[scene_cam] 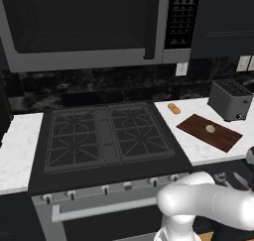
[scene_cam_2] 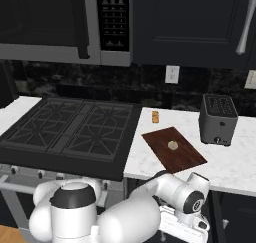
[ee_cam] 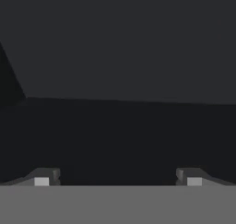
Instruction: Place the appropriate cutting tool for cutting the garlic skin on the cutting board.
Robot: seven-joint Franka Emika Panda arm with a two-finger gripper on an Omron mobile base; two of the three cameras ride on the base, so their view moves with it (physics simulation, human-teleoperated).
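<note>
The dark reddish-brown cutting board lies on the white counter right of the stove. The small pale garlic rests on its middle. My arm is folded low, with the hand below the counter's front edge, under the board. In the hand view my gripper is open, its fingertips wide apart with nothing between them, facing a dark flat cabinet surface. Two small grey metallic pieces show below the counter edge; they are too small to tell what they are.
A grey toaster stands at the back right of the board. An oblong orange-brown bread piece lies near the wall. The black gas stove sits left of the counter, under a microwave.
</note>
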